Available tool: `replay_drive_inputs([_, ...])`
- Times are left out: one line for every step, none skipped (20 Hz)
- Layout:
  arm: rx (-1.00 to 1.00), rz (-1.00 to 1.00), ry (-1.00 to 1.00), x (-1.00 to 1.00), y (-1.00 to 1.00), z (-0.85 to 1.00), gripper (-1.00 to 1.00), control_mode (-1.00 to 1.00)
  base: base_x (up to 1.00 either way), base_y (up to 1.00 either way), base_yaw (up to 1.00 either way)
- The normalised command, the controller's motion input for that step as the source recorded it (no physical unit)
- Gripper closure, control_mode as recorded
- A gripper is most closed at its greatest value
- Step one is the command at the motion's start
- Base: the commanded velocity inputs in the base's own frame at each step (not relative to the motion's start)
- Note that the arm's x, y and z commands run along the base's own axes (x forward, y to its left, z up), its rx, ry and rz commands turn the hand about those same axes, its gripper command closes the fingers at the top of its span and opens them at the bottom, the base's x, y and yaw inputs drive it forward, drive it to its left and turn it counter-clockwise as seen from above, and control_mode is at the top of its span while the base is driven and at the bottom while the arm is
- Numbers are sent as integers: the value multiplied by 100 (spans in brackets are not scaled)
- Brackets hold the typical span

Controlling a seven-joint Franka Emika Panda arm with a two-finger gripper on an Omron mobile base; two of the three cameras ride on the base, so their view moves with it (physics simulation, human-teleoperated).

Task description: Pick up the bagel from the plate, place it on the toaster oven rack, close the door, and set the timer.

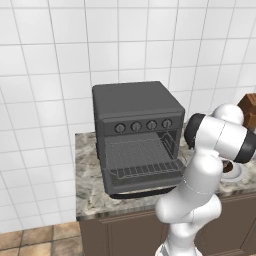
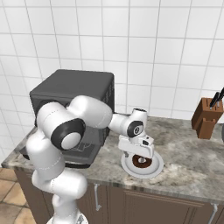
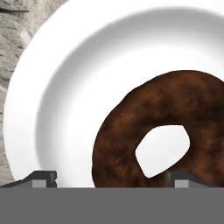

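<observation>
Dark grey and boxy, the toaster oven (image 1: 137, 131) stands toward the left end of the counter (image 1: 90, 192), with the door (image 1: 145, 176) dropped open and the toaster oven rack (image 1: 137, 152) bare inside. To its right, near the counter's front edge, lies the plate (image 2: 154, 171), and the bagel (image 3: 162, 131) rests on it, a little off the plate's middle. The gripper (image 2: 139, 154) hangs directly over the bagel with its jaws spread wide and nothing between them. I judge the bagel light and somewhat soft (a hard squeeze may dent it), with a rough crust that should not slip. A good hold is probably across one side of the ring, one finger through the hole.
</observation>
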Motion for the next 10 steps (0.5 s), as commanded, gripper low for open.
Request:
replay_drive_inputs([0,0,0,0,0,-17,-100,-100,0,0,0])
replay_drive_inputs([0,0,0,0,0,-17,-100,-100,0,0,0])
replay_drive_inputs([0,1,-2,0,0,-14,-100,-100,0,0,0])
replay_drive_inputs([0,4,-3,0,0,-14,-100,-100,0,0,0])
replay_drive_inputs([0,5,-2,0,0,-16,-100,-100,0,0,0])
replay_drive_inputs([0,5,-2,0,0,-17,-100,-100,0,0,0])
replay_drive_inputs([0,6,-2,0,0,-19,-100,-100,0,0,0])
replay_drive_inputs([0,5,-1,0,0,-21,-100,-100,0,0,0])
replay_drive_inputs([0,5,-1,0,0,-23,-100,-100,0,0,0])
replay_drive_inputs([0,5,-1,0,0,-25,-100,-100,0,0,0])
